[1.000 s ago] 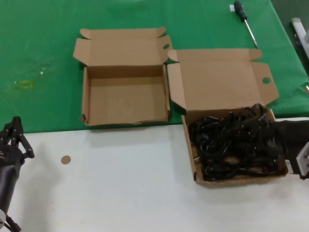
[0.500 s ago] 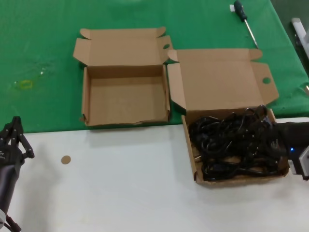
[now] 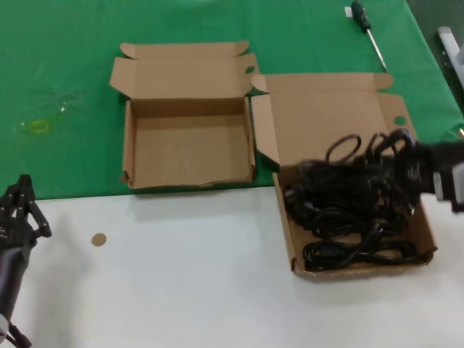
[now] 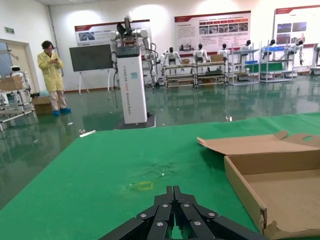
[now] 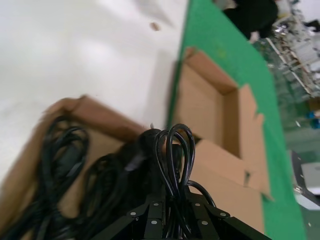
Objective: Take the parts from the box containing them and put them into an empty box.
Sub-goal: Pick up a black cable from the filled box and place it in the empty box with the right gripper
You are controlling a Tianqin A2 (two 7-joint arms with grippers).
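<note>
The larger cardboard box (image 3: 428, 235) at the right holds a tangle of black power cords (image 3: 348, 210). My right gripper (image 3: 406, 163) is shut on a looped cord bundle (image 5: 175, 150) and holds it above the box's far part, other cords trailing below. The smaller, empty box (image 3: 188, 148) lies open to the left on the green cloth, and shows beyond the held loops as the empty box (image 5: 205, 107) in the right wrist view. My left gripper (image 3: 18, 203) is parked at the near left with its fingers shut, holding nothing; the left wrist view shows it as the left gripper (image 4: 173, 192) over green cloth.
A black-handled screwdriver (image 3: 366, 29) lies on the green cloth at the far right. A small brown disc (image 3: 98, 239) lies on the white table at the near left. A grey object (image 3: 451, 47) sits at the right edge.
My right gripper has risen and moved toward the far side of the larger box, lifting a cord bundle out of the pile. The left arm has stayed still.
</note>
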